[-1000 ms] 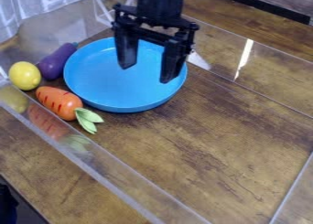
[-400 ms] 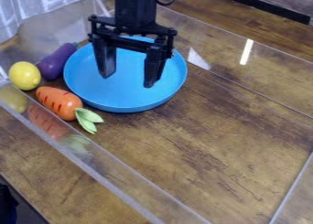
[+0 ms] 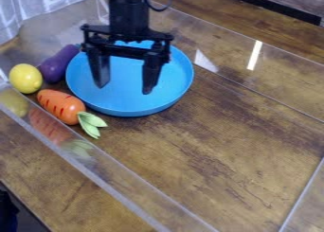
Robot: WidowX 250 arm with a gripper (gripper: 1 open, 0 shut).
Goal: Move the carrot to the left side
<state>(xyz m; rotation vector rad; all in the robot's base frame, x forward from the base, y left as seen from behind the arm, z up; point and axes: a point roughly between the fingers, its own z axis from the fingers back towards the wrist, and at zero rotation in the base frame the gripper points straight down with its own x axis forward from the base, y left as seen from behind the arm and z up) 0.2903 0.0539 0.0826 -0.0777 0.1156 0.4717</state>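
The carrot, small and orange with green leaves toward the right, lies on the wooden table just left of and below the blue plate. My gripper hangs over the plate, pointing down, open with nothing between its two black fingers. It stands up and to the right of the carrot, apart from it.
A yellow lemon-like toy and a purple eggplant toy sit left of the plate, beside the carrot. A clear plastic wall runs along the table's left and front edges. Bare wooden tabletop stretches to the right.
The gripper has shifted left across the plate, lowered a little and rolled about its vertical axis, still open. The carrot and other toys have not moved.
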